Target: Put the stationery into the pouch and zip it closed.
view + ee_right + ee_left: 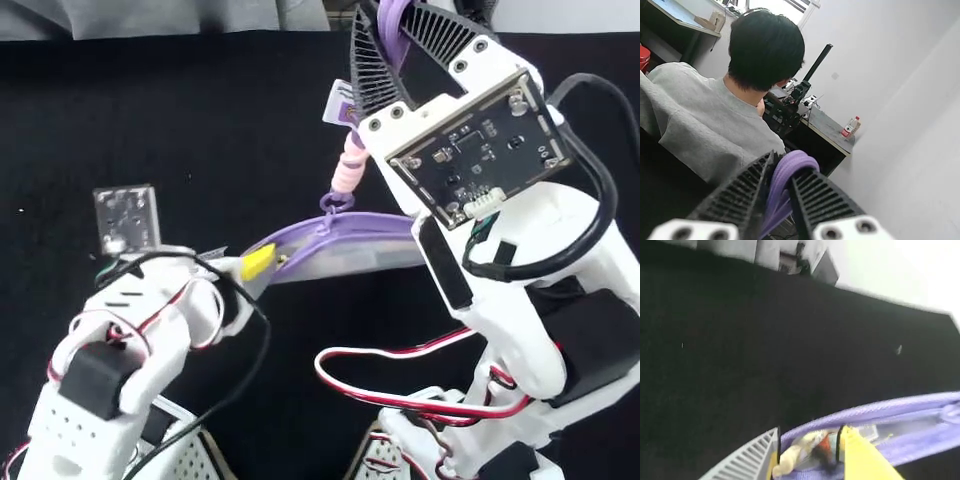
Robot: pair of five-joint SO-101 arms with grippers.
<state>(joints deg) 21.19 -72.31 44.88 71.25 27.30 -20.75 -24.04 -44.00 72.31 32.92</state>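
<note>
- The pouch (345,245) hangs over the middle of the black table (200,120). Its long axis runs from the left arm across to the right arm, whose body hides the far end.
- The left gripper (255,264) has the pouch's near end between its part-open yellow and grey fingers.
- The right gripper (785,167) is above the pouch, toward the table's far edge, with its ribbed fingers pressed onto a purple strap (790,172).
- A pink beaded charm (352,165) hangs below that strap down to the zip slider (336,203), which sits partway along the pouch's top edge.
- Any zipping pull would run along that long axis, and the right arm is the one linked to the slider.
- Stationery (815,447) shows inside the pouch beside the left gripper; I cannot tell the items apart.
</note>
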